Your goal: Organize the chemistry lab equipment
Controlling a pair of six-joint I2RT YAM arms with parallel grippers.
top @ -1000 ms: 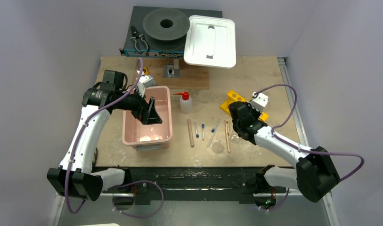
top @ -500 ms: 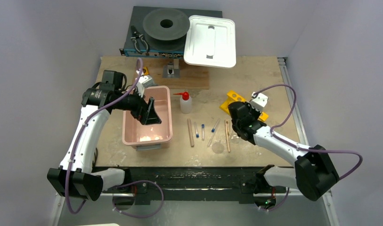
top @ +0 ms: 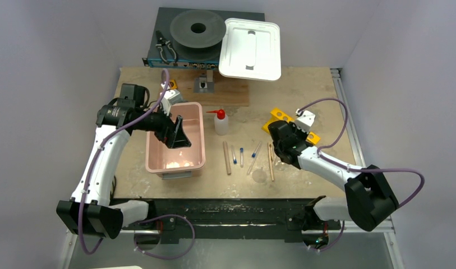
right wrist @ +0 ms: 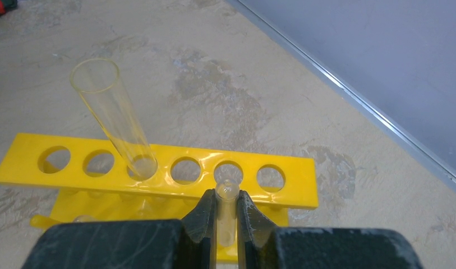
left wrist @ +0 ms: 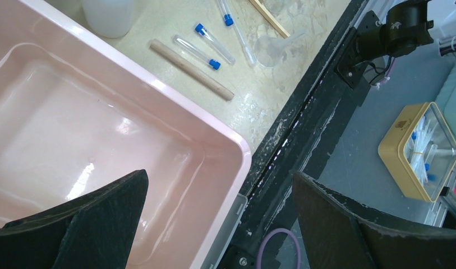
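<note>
My right gripper [right wrist: 227,196] is shut on a thin clear tube [right wrist: 227,208]. The tube's rounded end points at a hole of the yellow holed rack [right wrist: 158,185]. Another clear tube [right wrist: 113,115] stands tilted in the rack's third hole. In the top view the right gripper [top: 281,139] sits at the rack [top: 280,116]. Blue-capped tubes [top: 242,157], two wooden sticks [top: 226,157] and the white squeeze bottle [top: 220,123] lie mid-table. A clear dish [top: 259,175] lies near the front. My left gripper [left wrist: 220,224] is open and empty over the pink bin [left wrist: 158,89].
The pink bin [top: 198,140] stands left of centre. At the back are a white lid [top: 250,49], a black disc [top: 197,29] and black pliers [top: 166,49]. A yellow box of tubes [left wrist: 419,151] sits below the table's front edge.
My right gripper has stayed at the yellow rack with the tube in it. The left arm has barely moved.
</note>
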